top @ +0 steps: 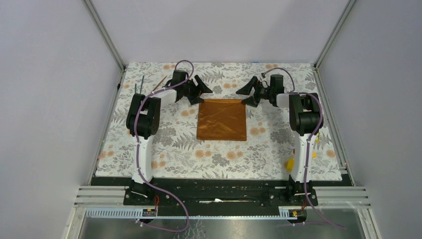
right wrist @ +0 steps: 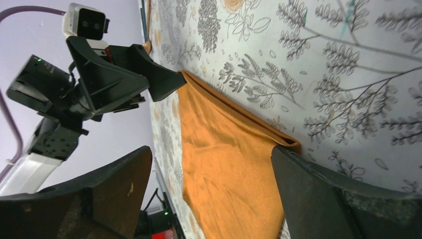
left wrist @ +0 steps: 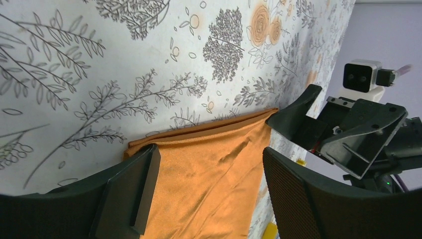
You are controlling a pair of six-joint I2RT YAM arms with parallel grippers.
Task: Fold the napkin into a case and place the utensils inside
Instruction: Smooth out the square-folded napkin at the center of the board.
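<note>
- While the napkin lies flat as a squarish sheet at the middle of the floral bench cloth, you are at an early fold; no case exists yet.
- Its far edge looks doubled in both wrist views, with a thin second layer showing beneath.
- Your left fingers are spread and empty, straddling the far left corner. Your right fingers are likewise released at the far right corner.
- Next, I judge, you lower both arms, pinch the two far corners at the same time, and carry that edge toward you evenly so the crease runs straight.
- The copper spoon and two dark rods lie near the far left of the bench, well apart from the napkin.
</note>
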